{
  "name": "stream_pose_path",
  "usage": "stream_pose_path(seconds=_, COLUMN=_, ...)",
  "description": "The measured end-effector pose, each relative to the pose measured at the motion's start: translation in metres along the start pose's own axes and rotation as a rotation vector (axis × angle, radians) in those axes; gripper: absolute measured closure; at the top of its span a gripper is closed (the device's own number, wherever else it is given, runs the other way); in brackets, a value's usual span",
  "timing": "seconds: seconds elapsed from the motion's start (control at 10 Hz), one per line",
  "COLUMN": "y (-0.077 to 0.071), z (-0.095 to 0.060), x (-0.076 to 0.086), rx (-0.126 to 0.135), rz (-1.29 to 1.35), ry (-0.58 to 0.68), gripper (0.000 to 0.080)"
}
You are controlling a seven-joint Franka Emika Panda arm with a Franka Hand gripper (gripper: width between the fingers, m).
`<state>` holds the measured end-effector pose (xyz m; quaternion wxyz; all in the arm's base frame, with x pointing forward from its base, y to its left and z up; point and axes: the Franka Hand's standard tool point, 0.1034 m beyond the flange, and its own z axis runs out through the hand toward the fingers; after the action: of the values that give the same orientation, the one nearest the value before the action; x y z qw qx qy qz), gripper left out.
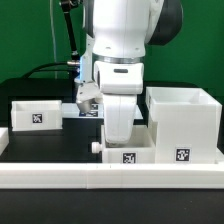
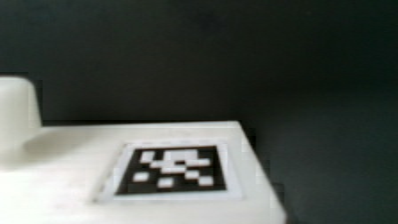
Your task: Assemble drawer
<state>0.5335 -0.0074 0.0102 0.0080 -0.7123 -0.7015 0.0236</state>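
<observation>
The tall white casing [image 1: 186, 118] stands at the exterior view's right, with a tag low on its front. One open-top tray [image 1: 34, 115] sits at the left with a tag on its side. The second tray [image 1: 128, 152] lies front centre, its knob [image 1: 95, 147] pointing left. My gripper [image 1: 120, 138] hangs straight down onto this second tray; its fingertips are hidden behind the tray's wall. The wrist view shows a tagged white tray face [image 2: 178, 168] close up and a blurred white shape [image 2: 15, 115] at the edge. I cannot tell how the jaws stand.
The long low white border rail [image 1: 110, 178] runs along the front, just before the centre tray and the casing. The table [image 1: 60, 140] is black. Cables [image 1: 50, 68] hang behind the arm at the back left.
</observation>
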Motion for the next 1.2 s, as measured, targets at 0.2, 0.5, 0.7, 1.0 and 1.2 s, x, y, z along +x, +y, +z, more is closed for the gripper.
stream_pose_path(seconds=0.2, y=0.0003, z=-0.0001, x=-0.0020, rx=-0.003, rz=0.059, ry=0.001, gripper=0.0758)
stream_pose_path(seconds=0.5, y=-0.0001, z=0.0007, x=-0.0020, rx=-0.001, rz=0.115, ry=0.000, gripper=0.0758)
stream_pose_path(seconds=0.7, y=-0.0002, z=0.0008, x=-0.0021, rx=-0.001, rz=0.115, ry=0.000, gripper=0.0758)
stream_pose_path(seconds=1.0, y=-0.0005, z=0.0004, x=0.0017, rx=-0.002, rz=0.107, ry=0.002, gripper=0.0758)
stream_pose_path(seconds=1.2, y=-0.0022, z=0.0023, x=0.0062, rx=-0.017, rz=0.102, ry=0.007, gripper=0.0758)
